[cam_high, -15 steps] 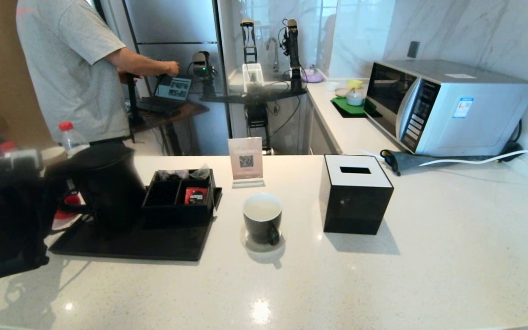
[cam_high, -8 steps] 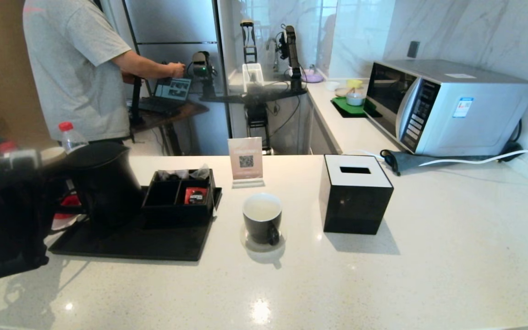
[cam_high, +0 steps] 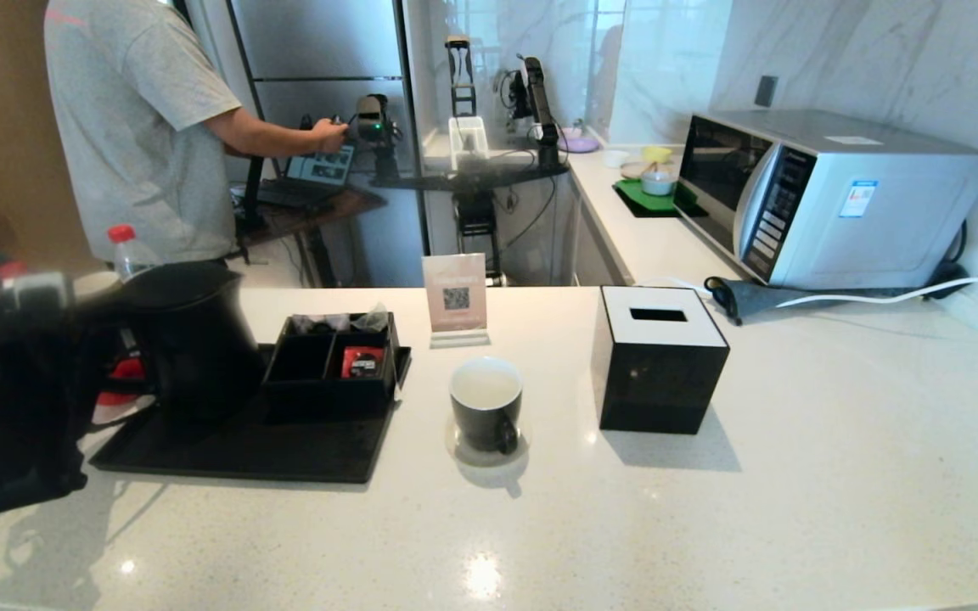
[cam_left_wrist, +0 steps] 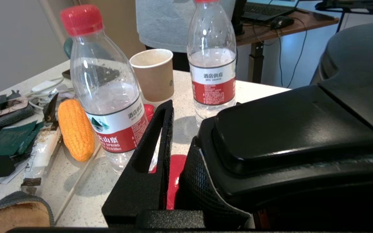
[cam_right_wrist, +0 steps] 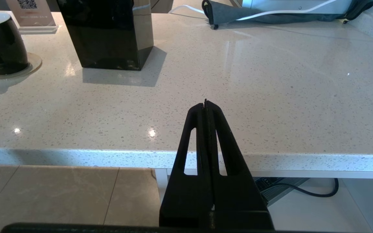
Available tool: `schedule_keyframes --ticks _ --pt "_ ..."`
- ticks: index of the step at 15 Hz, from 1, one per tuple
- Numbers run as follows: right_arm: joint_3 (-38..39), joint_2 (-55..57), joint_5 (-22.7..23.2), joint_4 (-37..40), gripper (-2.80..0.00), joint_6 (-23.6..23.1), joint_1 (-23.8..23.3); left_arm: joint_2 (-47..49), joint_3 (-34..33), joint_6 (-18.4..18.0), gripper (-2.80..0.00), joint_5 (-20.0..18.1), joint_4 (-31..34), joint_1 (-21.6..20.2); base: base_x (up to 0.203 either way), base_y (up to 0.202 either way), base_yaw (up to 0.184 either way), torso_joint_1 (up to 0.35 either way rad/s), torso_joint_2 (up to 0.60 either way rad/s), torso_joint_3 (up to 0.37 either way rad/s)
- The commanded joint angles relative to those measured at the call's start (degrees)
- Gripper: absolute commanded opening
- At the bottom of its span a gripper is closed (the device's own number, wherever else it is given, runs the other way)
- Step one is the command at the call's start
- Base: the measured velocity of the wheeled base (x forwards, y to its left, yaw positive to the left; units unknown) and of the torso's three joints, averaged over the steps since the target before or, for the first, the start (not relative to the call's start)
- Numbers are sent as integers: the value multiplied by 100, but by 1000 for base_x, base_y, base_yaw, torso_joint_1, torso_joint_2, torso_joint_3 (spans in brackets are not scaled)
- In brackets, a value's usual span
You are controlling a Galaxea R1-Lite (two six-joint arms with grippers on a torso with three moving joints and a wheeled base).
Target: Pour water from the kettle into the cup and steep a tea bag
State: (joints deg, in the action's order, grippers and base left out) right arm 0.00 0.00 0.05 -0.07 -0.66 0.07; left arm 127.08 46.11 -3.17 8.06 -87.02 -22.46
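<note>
The black kettle [cam_high: 192, 339] stands on the left of a black tray [cam_high: 285, 454]. My left gripper [cam_left_wrist: 206, 123] is at its loop handle [cam_left_wrist: 287, 139] and shut on it. One finger [cam_left_wrist: 163, 129] shows beside the handle; the other is hidden under it. The black cup [cam_high: 486, 403] with a white inside sits on a clear coaster at mid-counter, right of the tray. I cannot tell whether it holds water. A black organiser [cam_high: 332, 361] on the tray holds sachets, one of them red [cam_high: 362, 362]. My right gripper [cam_right_wrist: 205, 102] hangs shut and empty at the counter's front edge.
A black tissue box [cam_high: 659, 356] stands right of the cup, with a QR sign [cam_high: 455, 297] behind the cup. The microwave [cam_high: 829, 195] is at back right. Two red-capped bottles [cam_left_wrist: 105, 90], a paper cup [cam_left_wrist: 154, 74] and a yellow corn cob [cam_left_wrist: 75, 129] crowd the kettle's far side. A person [cam_high: 132, 119] stands behind.
The left jaws have narrowed onto the kettle's handle. The kettle has shifted slightly left and stands straighter. The right arm has not moved.
</note>
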Motion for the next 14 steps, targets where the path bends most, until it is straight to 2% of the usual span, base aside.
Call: schedule_keyframes --ticks 1,5,14 --pt "0 0 3 -1 -280 -4 1 -218 -116 14 -280 4 -258 -4 0 0 0 0 0 0" --pt "0 0 3 -1 -280 -4 1 -586 -476 236 -280 12 -255 -12 0 0 0 0 0 0" --pt "0 0 3 -1 -280 -4 1 -1529 -1190 450 -280 5 -235 -79 0 0 0 0 0 0"
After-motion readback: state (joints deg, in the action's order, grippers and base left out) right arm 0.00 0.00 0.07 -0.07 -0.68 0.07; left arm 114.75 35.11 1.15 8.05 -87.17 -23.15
